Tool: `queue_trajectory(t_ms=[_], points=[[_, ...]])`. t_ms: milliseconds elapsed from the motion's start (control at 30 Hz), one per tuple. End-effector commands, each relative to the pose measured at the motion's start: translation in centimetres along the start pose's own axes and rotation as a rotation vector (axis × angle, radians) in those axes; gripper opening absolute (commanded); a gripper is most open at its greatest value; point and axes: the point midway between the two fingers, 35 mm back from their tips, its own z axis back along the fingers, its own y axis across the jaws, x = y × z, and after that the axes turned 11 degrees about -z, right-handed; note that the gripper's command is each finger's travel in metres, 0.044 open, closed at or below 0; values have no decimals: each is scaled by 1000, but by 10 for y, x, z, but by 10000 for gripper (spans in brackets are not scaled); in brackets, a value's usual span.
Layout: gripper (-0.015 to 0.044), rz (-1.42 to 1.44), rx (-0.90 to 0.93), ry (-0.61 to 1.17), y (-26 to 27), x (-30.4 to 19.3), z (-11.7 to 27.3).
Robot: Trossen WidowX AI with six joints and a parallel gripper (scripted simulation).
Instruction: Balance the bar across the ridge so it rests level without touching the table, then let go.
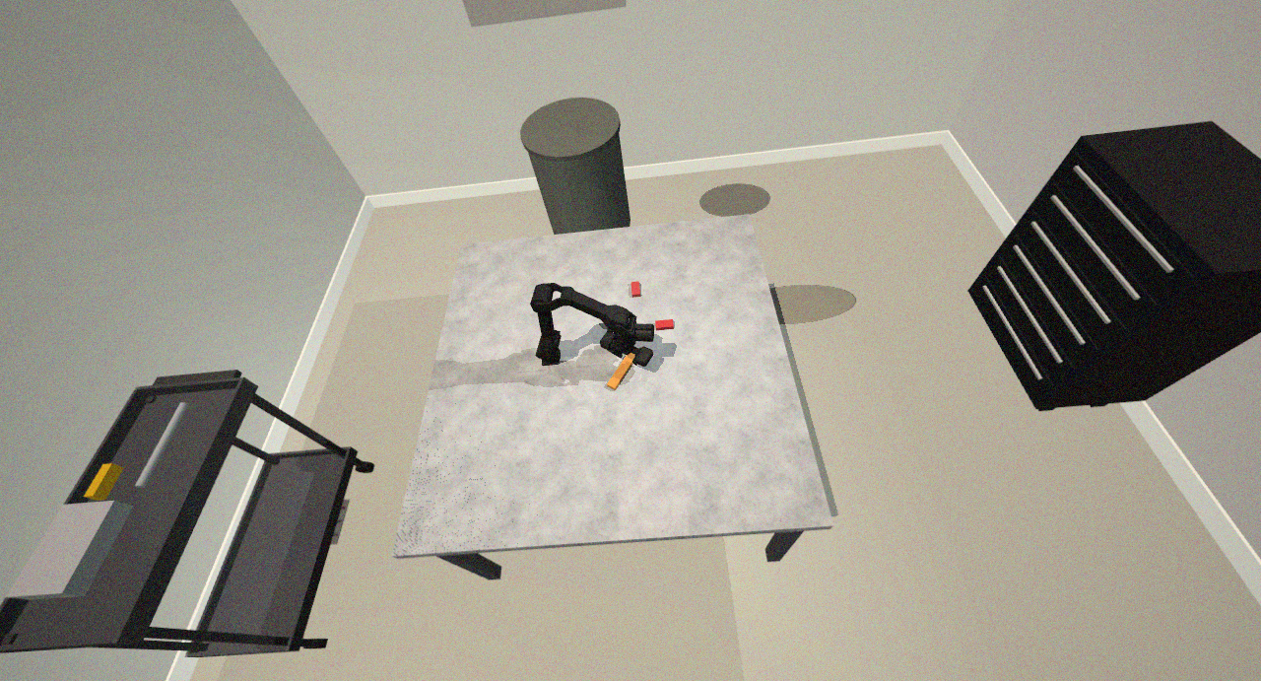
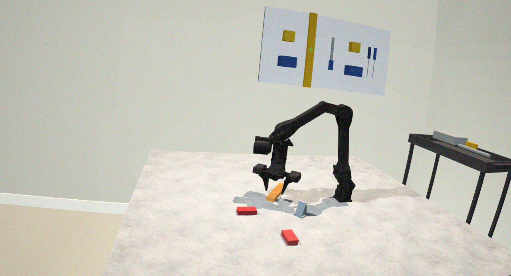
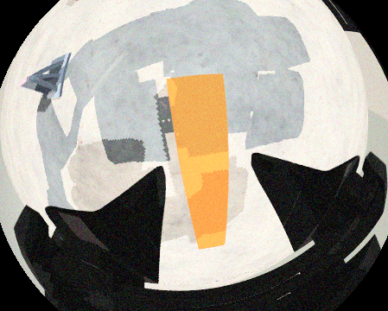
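Note:
The orange bar lies flat on the table. My gripper is open and empty, pointing down low over the bar. In the wrist view its fingers stand on either side of the bar, the right one farther from it, and the bar runs lengthwise between them. The small blue-grey ridge stands on the table apart from the bar, at the upper left in the wrist view. The arm hides it in the top view. Nothing rests on the ridge.
One red block lies near the gripper. Another red block lies beyond the ridge, away from the bar. A dark cart stands off the table, and a drawer cabinet stands across the room.

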Motion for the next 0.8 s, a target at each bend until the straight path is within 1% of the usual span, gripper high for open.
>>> queue_trajectory(t_ms=[0,567,767], points=[[315,5,13,6,3,-1,-9],[315,5,13,6,3,-1,-9],[157,0,9,6,2,-1,-7]])
